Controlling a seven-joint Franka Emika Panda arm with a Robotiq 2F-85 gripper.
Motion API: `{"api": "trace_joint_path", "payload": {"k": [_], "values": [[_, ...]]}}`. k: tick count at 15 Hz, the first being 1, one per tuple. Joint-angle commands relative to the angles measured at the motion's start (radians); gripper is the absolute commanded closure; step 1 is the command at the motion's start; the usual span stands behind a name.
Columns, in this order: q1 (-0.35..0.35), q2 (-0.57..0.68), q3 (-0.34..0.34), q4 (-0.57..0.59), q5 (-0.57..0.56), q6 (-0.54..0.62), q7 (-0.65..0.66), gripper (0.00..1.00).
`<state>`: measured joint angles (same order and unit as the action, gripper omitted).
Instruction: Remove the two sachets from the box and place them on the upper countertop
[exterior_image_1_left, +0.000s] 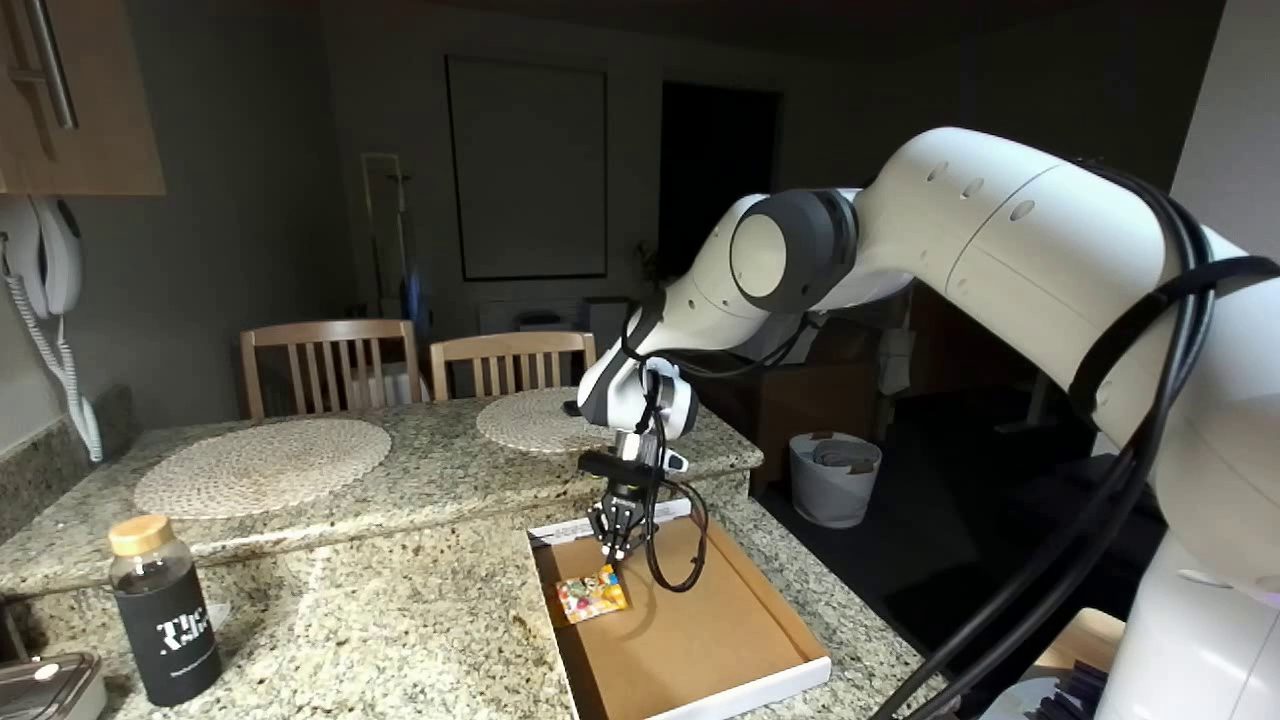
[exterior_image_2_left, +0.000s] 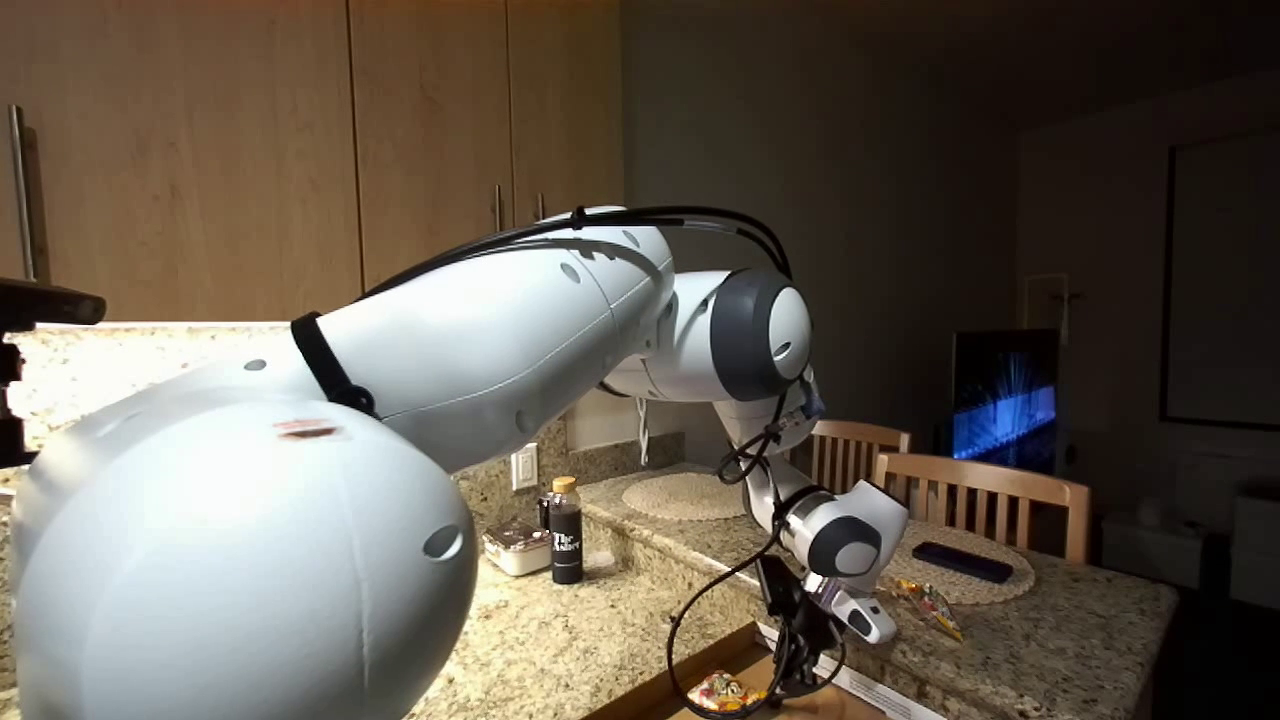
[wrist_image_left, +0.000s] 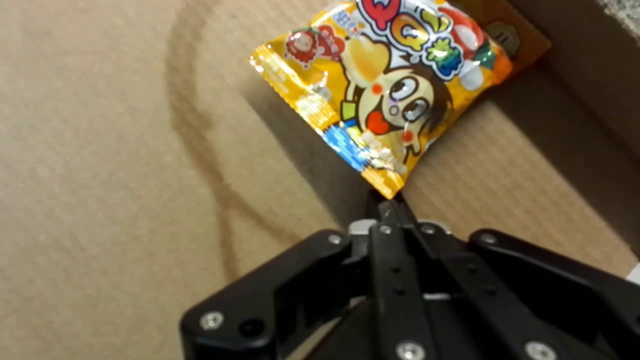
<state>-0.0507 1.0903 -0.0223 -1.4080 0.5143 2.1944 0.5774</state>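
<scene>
In an exterior view, you look down across the box (exterior_image_1_left: 690, 630) toward chairs (exterior_image_1_left: 515, 347) beyond it. In an exterior view, you look past the arm (exterior_image_2_left: 500, 340), large and near, the box low beyond. Both share arm and box. Your wrist view faces down, close above the box.

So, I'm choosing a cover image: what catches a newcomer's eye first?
Probably the white arm, filling much of both exterior views. Next, the orange sachet in the cardboard box, at the tips of the end effector, its cartoon face large in the wrist view. A second sachet lies at the edge of a placemat on the upper countertop.
</scene>
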Motion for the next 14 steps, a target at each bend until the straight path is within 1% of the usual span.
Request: {"api": "trace_joint_path", "payload": {"k": [1,2,7,11,13,14], "values": [[-0.013,-0.013,0.007,-0.028,-0.003,0.005,0.013,0.74],[-0.013,-0.019,0.008,-0.037,-0.006,-0.001,0.006,0.73],[-0.017,-0.068,0.017,-0.114,0.003,0.048,-0.034,0.43],[-0.013,-0.110,0.021,-0.195,0.003,0.066,-0.067,0.16],[-0.022,-0.149,0.032,-0.252,0.015,0.086,-0.106,0.04],[-0.024,-0.168,0.036,-0.280,0.018,0.094,-0.125,0.01]]}}
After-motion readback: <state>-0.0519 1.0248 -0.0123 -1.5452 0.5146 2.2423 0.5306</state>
